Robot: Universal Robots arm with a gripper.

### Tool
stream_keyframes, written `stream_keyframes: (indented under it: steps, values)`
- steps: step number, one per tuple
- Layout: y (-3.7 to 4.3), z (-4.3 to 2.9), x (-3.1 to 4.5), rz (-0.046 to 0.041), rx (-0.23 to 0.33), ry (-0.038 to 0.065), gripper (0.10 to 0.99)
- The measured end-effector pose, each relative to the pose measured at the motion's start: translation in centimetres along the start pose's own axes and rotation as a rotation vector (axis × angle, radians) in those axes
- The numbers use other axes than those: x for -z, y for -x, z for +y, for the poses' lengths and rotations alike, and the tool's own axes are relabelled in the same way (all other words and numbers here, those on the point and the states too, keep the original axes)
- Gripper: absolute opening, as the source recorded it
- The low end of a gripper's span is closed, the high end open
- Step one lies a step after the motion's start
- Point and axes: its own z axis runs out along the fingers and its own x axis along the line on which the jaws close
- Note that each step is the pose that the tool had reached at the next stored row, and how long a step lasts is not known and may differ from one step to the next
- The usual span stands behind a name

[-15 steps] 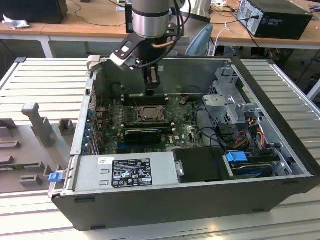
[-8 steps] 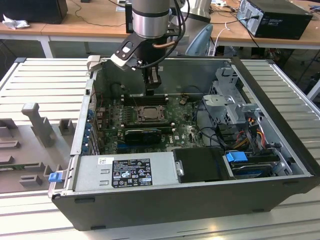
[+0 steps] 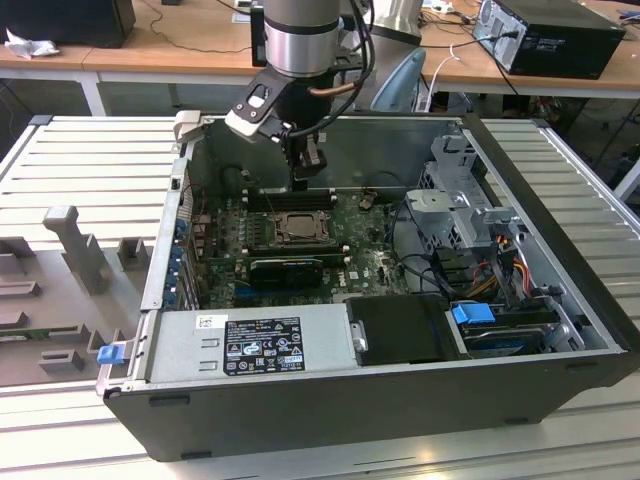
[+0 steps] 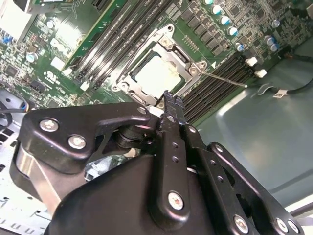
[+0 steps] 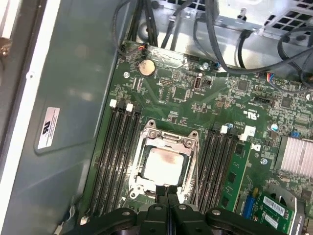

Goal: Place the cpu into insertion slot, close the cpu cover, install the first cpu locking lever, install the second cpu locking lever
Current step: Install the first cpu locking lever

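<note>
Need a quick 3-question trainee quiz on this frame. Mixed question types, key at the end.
1. True or false: the gripper is holding the cpu.
2. The cpu cover is: A) down around the cpu, B) standing upright, C) removed.
3. Short answer: is the gripper open or shut?
Key: 1 false; 2 A; 3 shut.
</note>
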Motion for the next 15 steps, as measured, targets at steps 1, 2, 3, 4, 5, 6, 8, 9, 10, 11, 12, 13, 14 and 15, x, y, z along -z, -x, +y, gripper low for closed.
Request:
stream_keyframes:
  steps: [1, 2, 3, 4, 5, 6, 8, 9, 10, 11, 12, 13, 14, 15]
  values:
    - [0.0, 0.0, 0.0, 0.0003, 0.01, 0.0, 0.106]
    - [0.0, 0.0, 0.0, 0.0006, 0.022, -0.001, 0.106]
    - [0.0, 0.0, 0.0, 0.001, 0.035, -0.001, 0.106]
    - [0.0, 0.0, 0.0, 0.0014, 0.049, -0.001, 0.106]
    - [0.0, -0.01, -0.01, 0.002, 0.072, -0.002, 0.106]
    - [0.0, -0.02, -0.01, 0.0024, 0.087, -0.003, 0.106]
    - [-0.01, -0.07, -0.03, 0.0029, 0.104, -0.003, 0.106]
    - [-0.02, -0.08, -0.04, 0.0032, 0.112, -0.003, 0.106]
    - [-0.02, -0.08, -0.04, 0.0035, 0.125, -0.004, 0.106]
    - [-0.02, -0.08, -0.06, 0.0043, 0.153, -0.005, 0.106]
    - [-0.02, -0.08, -0.06, 0.0049, 0.175, -0.005, 0.106]
    - [-0.02, -0.08, -0.06, 0.0053, 0.189, -0.006, 0.106]
    - [-0.02, -0.08, -0.06, 0.0058, 0.205, -0.006, 0.106]
    - [-0.02, -0.08, -0.06, 0.0063, 0.221, -0.007, 0.106]
